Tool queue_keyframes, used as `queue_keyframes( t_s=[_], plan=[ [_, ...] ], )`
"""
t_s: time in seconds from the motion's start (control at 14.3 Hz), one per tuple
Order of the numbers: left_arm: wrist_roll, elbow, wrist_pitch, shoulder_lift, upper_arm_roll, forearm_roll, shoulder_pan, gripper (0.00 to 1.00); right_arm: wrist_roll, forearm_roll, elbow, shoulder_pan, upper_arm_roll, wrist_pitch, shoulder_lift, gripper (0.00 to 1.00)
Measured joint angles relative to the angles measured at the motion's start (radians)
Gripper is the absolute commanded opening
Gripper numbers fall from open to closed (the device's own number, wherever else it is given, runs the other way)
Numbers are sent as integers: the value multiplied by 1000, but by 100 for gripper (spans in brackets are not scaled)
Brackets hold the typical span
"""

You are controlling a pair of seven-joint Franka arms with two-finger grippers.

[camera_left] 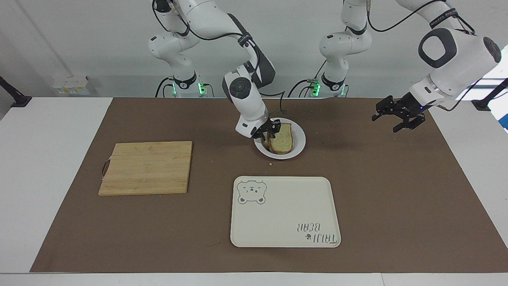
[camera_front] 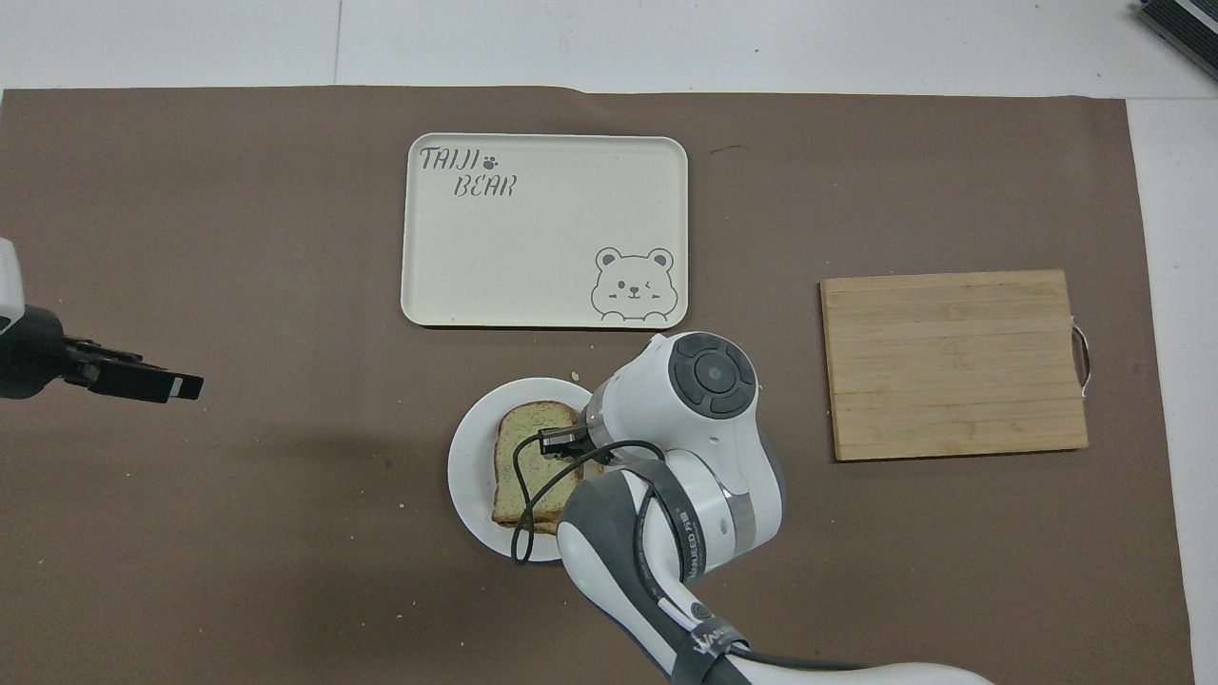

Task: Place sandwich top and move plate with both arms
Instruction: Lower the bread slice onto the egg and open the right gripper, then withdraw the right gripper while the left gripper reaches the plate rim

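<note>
The sandwich top (camera_left: 284, 139) is a tan slice with brown crust. It lies flat on a lower slice on the small white plate (camera_left: 300, 140), near the robots' edge of the mat. It also shows in the overhead view (camera_front: 521, 457) on the plate (camera_front: 466, 476). My right gripper (camera_left: 269, 132) is at the slice's edge toward the right arm's end, low over the plate, with its fingers apart; one fingertip (camera_front: 561, 441) shows over the slice. My left gripper (camera_left: 387, 122) is open and empty, up in the air over the mat toward the left arm's end (camera_front: 176, 385).
A cream rectangular tray with a bear drawing (camera_left: 285, 210) lies farther from the robots than the plate (camera_front: 542, 228). A wooden cutting board (camera_left: 147, 167) lies toward the right arm's end (camera_front: 956, 362). A few crumbs lie on the brown mat.
</note>
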Motion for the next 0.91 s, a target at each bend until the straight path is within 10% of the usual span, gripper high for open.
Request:
queue_keyframes(
  t_s=[0.91],
  plan=[
    [220, -302, 292, 112, -25, -407, -147, 100, -1, -262, 61, -247, -17, -305, -195, 100]
  ],
)
